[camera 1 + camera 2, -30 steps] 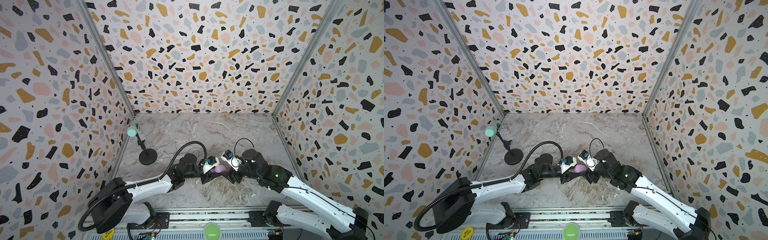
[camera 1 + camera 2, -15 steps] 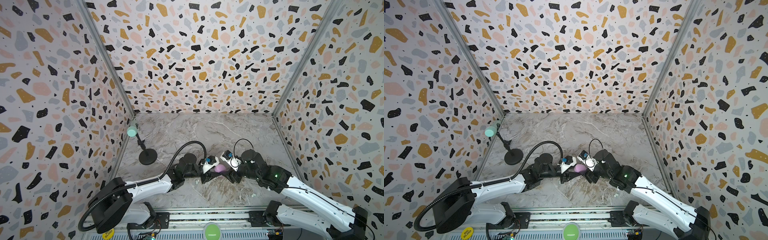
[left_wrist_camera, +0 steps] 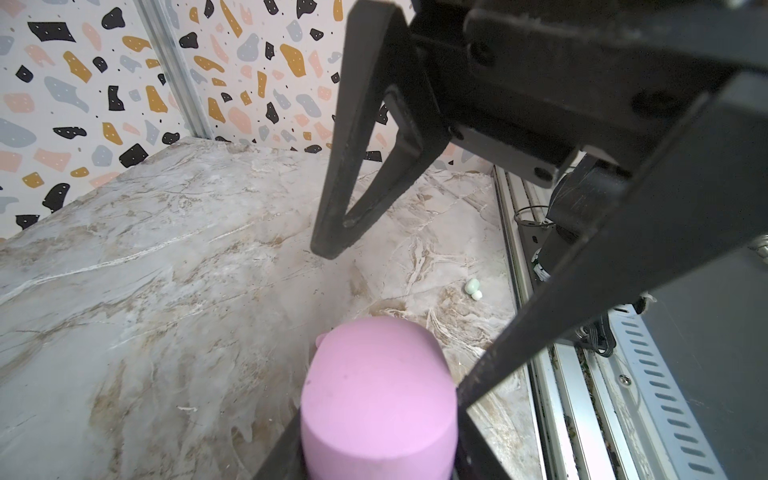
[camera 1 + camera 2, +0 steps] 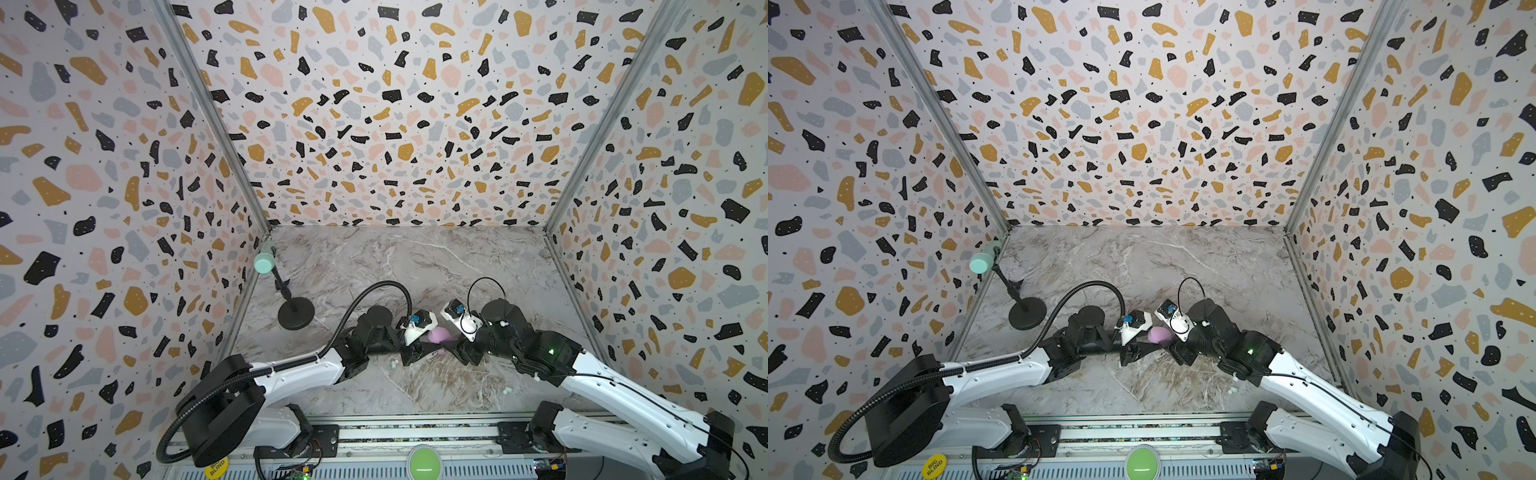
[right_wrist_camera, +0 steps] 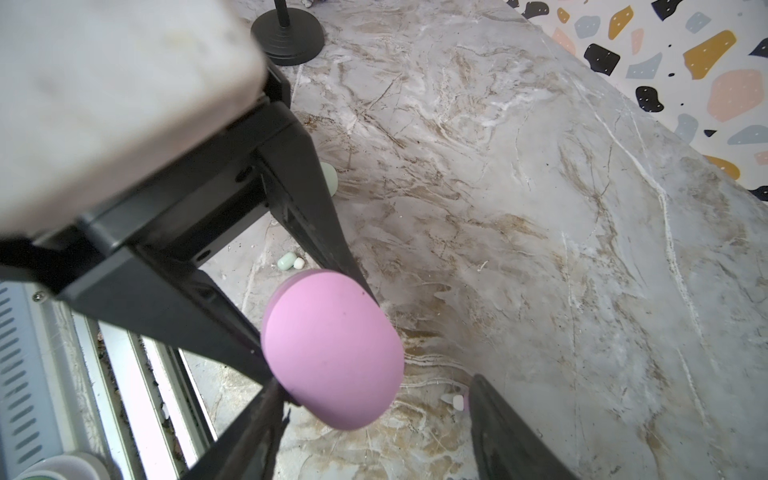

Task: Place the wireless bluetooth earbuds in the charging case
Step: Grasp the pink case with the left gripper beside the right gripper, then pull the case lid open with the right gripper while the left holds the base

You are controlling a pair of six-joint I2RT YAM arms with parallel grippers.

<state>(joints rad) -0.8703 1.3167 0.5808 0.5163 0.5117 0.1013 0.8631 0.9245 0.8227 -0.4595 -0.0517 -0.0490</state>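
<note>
Marble tabletop (image 4: pixel 415 266): one pink case (image 4: pixel 437 333) gripped by left jaws, right jaws apart, two mint earbuds (image 4: pixel 506 390) loose

You are operating in a laboratory robot test cell: terrazzo-print panels (image 4: pixel 395 104) close three sides on aluminium posts (image 4: pixel 212 110), and a marble-print tabletop (image 4: pixel 415 266) meets a metal rail (image 4: pixel 415 434) carrying two robot arms (image 4: pixel 291 372) and a green button (image 4: pixel 423 464).

A black round-base stand (image 4: pixel 296 314) sits at 9 o'clock on the marble tabletop (image 4: pixel 415 257); a green button (image 4: pixel 423 463) lies at 6 o'clock.
</note>
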